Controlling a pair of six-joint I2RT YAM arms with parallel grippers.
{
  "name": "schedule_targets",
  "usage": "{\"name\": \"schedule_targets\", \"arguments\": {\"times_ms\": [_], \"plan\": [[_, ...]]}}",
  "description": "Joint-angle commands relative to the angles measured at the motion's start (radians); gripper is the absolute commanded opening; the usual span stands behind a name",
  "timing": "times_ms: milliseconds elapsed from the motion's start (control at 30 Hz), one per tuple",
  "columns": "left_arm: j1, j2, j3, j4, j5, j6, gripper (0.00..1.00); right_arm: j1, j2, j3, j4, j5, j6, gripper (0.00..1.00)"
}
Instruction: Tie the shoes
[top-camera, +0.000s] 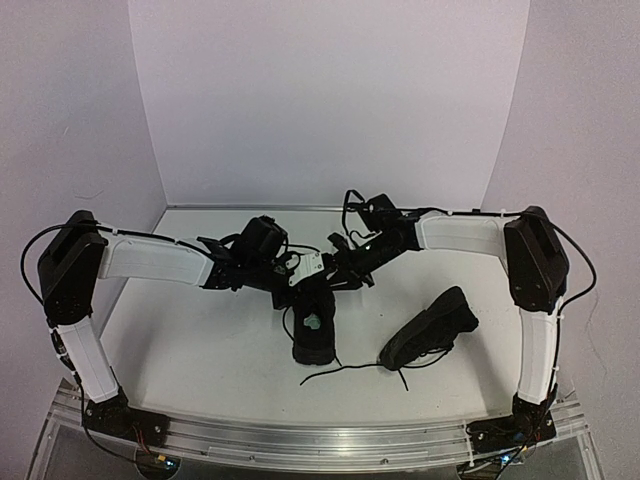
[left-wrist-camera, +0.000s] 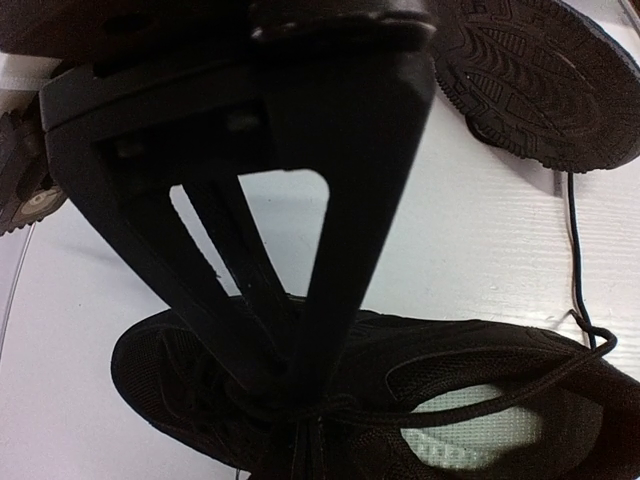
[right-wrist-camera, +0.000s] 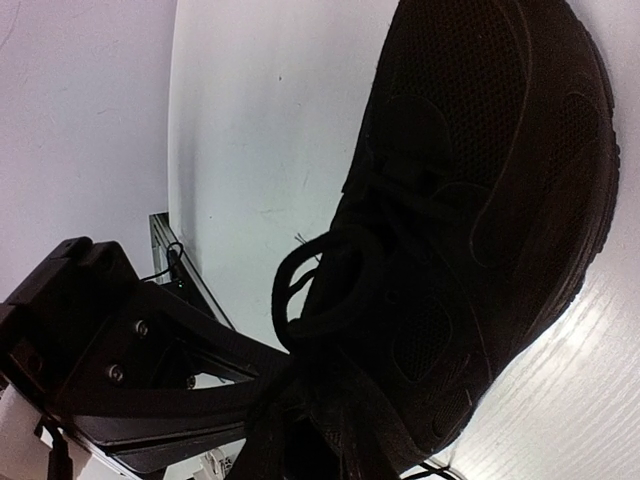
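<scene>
One black shoe (top-camera: 314, 328) stands upright mid-table, its pale insole label (left-wrist-camera: 478, 428) showing. The second black shoe (top-camera: 432, 326) lies tipped on its side to the right, and its tread sole (left-wrist-camera: 540, 80) shows in the left wrist view. My left gripper (top-camera: 296, 291) hangs over the upright shoe's lacing, its fingers closed to a point (left-wrist-camera: 305, 400) on the laces at the knot. My right gripper (top-camera: 323, 281) meets it from the other side, closed (right-wrist-camera: 285, 385) on the lace beside a lace loop (right-wrist-camera: 300, 275). The upright shoe (right-wrist-camera: 480, 200) fills the right wrist view.
Loose lace ends (top-camera: 345, 370) trail over the white table in front of both shoes. One lace (left-wrist-camera: 572, 240) runs between the two shoes. White walls enclose the table at the back and sides. The aluminium rail (top-camera: 320, 435) runs along the near edge.
</scene>
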Motion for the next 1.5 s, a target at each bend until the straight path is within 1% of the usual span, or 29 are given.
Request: {"name": "schedule_targets", "arguments": {"times_ms": [0,433,600,800,967,1233,1300,1400,1467], "plan": [[-0.001,-0.003,0.009,0.000,0.009,0.019,0.00,0.019,0.012,0.044,0.017,-0.023,-0.006,0.18],[-0.001,-0.013,-0.004,0.024,0.009,0.029,0.00,0.029,0.038,0.068,0.019,-0.050,0.008,0.22],[-0.001,-0.021,-0.013,0.049,0.002,0.029,0.00,0.029,0.052,0.066,0.035,-0.082,0.027,0.18],[-0.001,-0.037,-0.034,0.095,-0.009,0.026,0.00,0.029,0.064,0.039,0.071,-0.120,0.058,0.16],[-0.001,-0.044,-0.048,0.122,-0.016,0.019,0.00,0.029,0.066,0.019,0.117,-0.150,0.092,0.17],[-0.001,-0.052,-0.063,0.153,-0.033,0.014,0.00,0.029,0.074,0.009,0.126,-0.162,0.110,0.17],[-0.001,-0.053,-0.063,0.159,-0.037,0.013,0.00,0.028,0.075,0.005,0.126,-0.160,0.111,0.15],[-0.001,-0.056,-0.065,0.171,-0.043,0.010,0.00,0.028,0.075,-0.007,0.125,-0.156,0.116,0.08],[-0.001,-0.058,-0.067,0.172,-0.048,0.009,0.00,0.027,0.071,-0.016,0.124,-0.154,0.114,0.06]]}}
